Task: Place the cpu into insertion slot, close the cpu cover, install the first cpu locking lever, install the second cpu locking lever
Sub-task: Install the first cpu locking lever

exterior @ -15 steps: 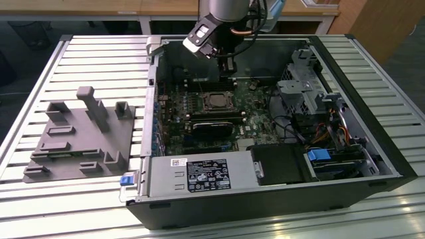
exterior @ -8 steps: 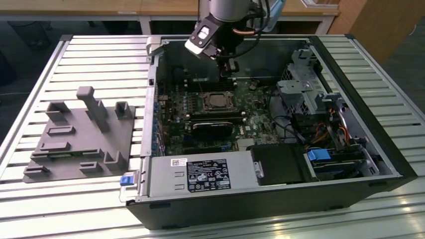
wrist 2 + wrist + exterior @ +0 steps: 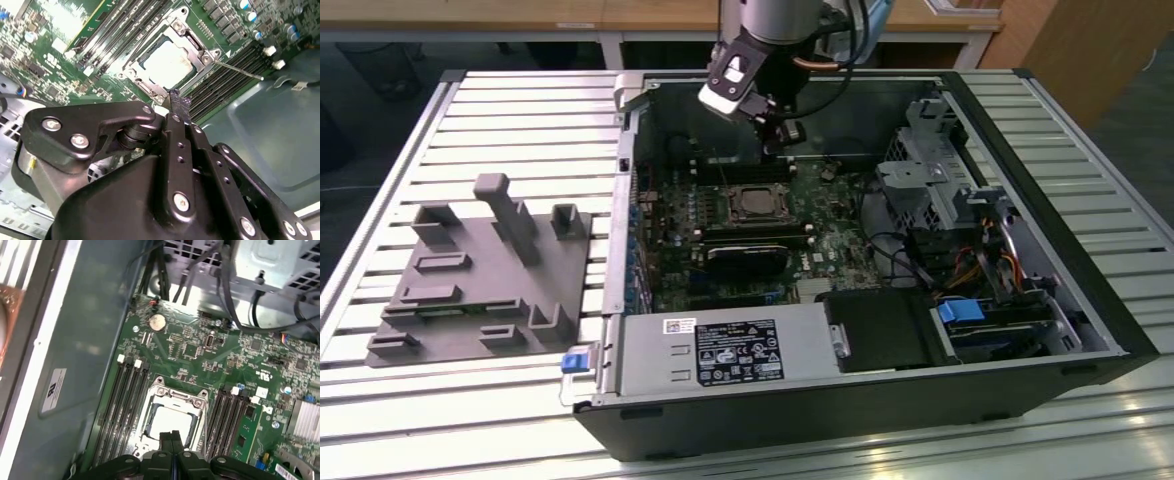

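The cpu (image 3: 167, 62) lies pale and flat in the insertion slot (image 3: 754, 203) on the green board. The silver cpu cover (image 3: 194, 41) lies down around the chip as a frame, also seen in the first wrist view as the cpu cover (image 3: 200, 407). A thin silver locking lever (image 3: 240, 70) sticks out from the socket corner over the memory slots. My gripper (image 3: 777, 148) hangs above the board just behind the socket. In the first wrist view the gripper (image 3: 172, 436) has its fingers pressed together, holding nothing, close over the chip's edge.
A circuit card stands in front of the socket. Long black memory slots (image 3: 125, 405) flank it on both sides. The case walls (image 3: 634, 150), drive cage (image 3: 934, 150) and cables (image 3: 974, 270) close in around. A grey fixture (image 3: 487, 270) stands outside the case.
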`<state>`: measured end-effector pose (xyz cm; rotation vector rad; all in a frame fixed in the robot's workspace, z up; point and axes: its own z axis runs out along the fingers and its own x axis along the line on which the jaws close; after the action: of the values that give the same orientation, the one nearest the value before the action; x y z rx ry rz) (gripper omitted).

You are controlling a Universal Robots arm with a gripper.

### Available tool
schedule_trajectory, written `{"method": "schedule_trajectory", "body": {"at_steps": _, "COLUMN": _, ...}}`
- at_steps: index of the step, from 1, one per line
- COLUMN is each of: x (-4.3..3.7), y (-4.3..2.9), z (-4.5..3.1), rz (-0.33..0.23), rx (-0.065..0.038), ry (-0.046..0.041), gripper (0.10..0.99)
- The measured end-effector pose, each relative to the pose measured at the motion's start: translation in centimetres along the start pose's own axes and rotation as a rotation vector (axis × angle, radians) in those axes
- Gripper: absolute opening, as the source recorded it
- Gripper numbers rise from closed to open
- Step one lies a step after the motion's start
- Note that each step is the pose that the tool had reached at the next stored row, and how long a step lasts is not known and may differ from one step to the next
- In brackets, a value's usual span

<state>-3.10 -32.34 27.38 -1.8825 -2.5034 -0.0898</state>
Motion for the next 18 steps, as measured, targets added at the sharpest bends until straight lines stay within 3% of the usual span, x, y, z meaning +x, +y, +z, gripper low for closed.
{"method": "schedule_trajectory", "body": {"at_steps": 12, "x": 0.01, "y": -0.04, "z": 0.02, "rz": -0.129, "rx": 0.005, "ry": 0.0052, "gripper": 0.106}}
{"method": "schedule_trajectory", "body": {"at_steps": 18, "x": 0.01, "y": -0.06, "z": 0.03, "rz": -0.231, "rx": 0.010, "ry": 0.0094, "gripper": 0.106}}
